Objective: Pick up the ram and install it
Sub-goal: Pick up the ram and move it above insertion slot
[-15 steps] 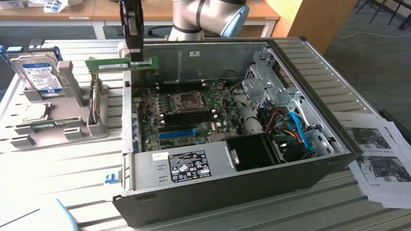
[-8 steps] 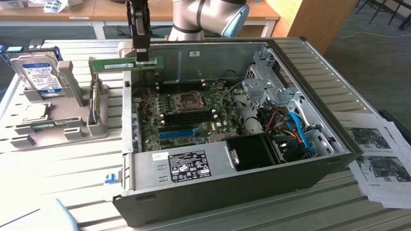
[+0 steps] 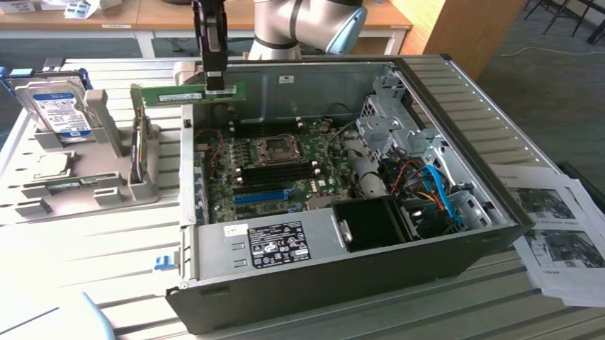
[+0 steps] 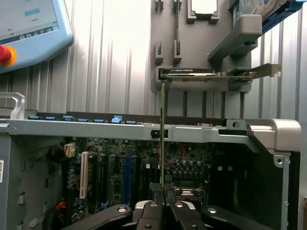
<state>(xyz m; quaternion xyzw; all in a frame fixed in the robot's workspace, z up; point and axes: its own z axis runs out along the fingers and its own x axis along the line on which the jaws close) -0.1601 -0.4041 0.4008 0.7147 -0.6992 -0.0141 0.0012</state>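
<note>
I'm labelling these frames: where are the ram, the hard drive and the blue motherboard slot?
ram (image 3: 180,93): exterior view, on its green board.
hard drive (image 3: 57,106): exterior view, on its label face.
blue motherboard slot (image 3: 262,195): exterior view, middle of its length.

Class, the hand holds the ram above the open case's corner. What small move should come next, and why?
Probably shift it sideways over the motherboard. The hand grips the ram above the case rim, while the dark memory slots lie further inside, beside the processor socket, so it is not yet over them.
</note>
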